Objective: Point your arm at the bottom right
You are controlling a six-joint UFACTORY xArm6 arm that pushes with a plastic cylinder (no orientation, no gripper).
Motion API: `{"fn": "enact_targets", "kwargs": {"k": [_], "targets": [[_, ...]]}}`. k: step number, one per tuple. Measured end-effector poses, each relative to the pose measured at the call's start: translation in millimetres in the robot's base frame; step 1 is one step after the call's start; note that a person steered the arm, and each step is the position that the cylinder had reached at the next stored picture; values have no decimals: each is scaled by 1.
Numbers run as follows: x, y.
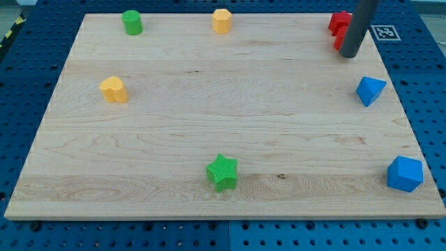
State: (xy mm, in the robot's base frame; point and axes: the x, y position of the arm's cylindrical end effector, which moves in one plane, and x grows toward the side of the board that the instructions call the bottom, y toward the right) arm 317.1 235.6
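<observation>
Up at one o'clock on the wooden board (pixel 209 118), my tip (pixel 348 55) is resting against a red block (pixel 339 25); it is a bare rod with nothing to spread or pinch. Toward five o'clock, a blue block (pixel 370 90) and another blue block (pixel 405 173) are sitting, the second at the board's bottom-right corner.

A plain dark grey round rod ends in my tip (pixel 349 56).
</observation>
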Motion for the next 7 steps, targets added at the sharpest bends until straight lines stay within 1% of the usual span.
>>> {"fn": "enact_targets", "kwargs": {"k": [3,4,5,6,7], "targets": [[-16,4],[1,-10],[46,-55],[60,-101],[60,-101]]}}
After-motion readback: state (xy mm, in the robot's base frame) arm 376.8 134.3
